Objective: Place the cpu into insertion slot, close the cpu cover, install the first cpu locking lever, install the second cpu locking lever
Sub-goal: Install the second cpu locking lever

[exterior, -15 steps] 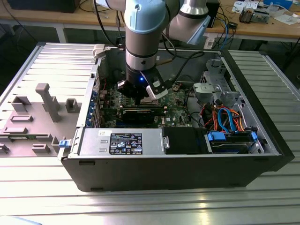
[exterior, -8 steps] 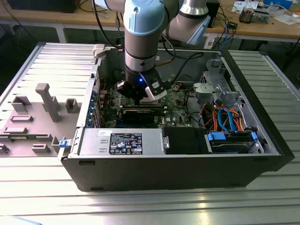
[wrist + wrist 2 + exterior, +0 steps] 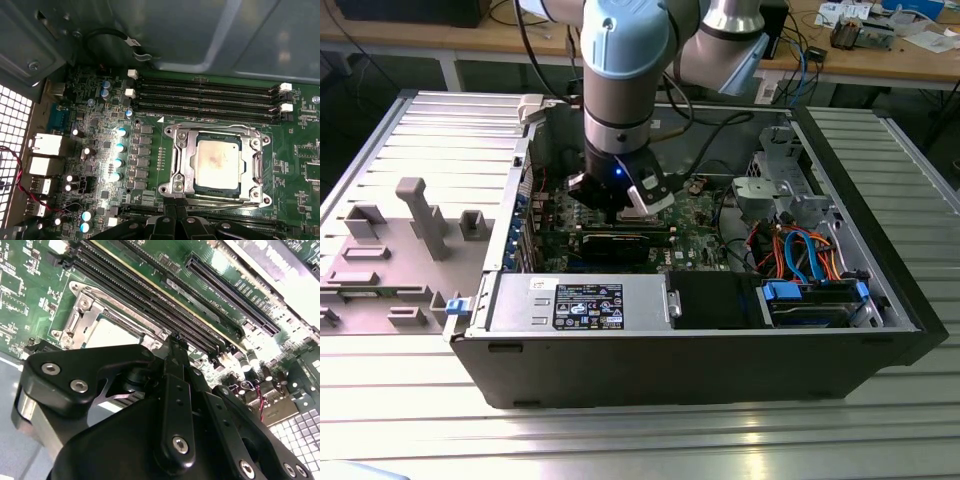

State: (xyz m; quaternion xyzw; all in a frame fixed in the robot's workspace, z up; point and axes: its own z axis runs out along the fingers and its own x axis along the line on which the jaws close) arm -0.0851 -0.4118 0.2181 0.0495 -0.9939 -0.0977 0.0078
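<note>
The cpu (image 3: 217, 163) lies flat in the insertion slot (image 3: 176, 165), its dull grey top showing through the square window of the cpu cover (image 3: 256, 161), which is folded down around it with silver metal on all four sides. In the second wrist view the same chip (image 3: 111, 335) shows pale inside its silver frame (image 3: 80, 315), just past the black body of the tool.

The gripper (image 3: 175, 202) hangs just beside the socket edge nearest the camera, its black fingers (image 3: 169, 212) drawn together to a narrow tip with nothing between them (in the second wrist view the fingers (image 3: 176, 370) meet in one slim point above the board). In the exterior view the gripper (image 3: 618, 205) sits low inside the open computer case (image 3: 720, 372), under the arm's grey and light blue wrist, with a small blue light glowing on it.

Beyond the socket run the long black memory slots (image 3: 210, 97) with white clips at their ends, and to the other side stand rows of small round capacitors (image 3: 120, 147) on the green motherboard (image 3: 100, 130). The case lies on its side on a ribbed metal table (image 3: 620, 440); orange and blue cables (image 3: 800, 250) are bundled at the exterior view's right, and a grey holder block (image 3: 415, 225) stands on the table at its left
</note>
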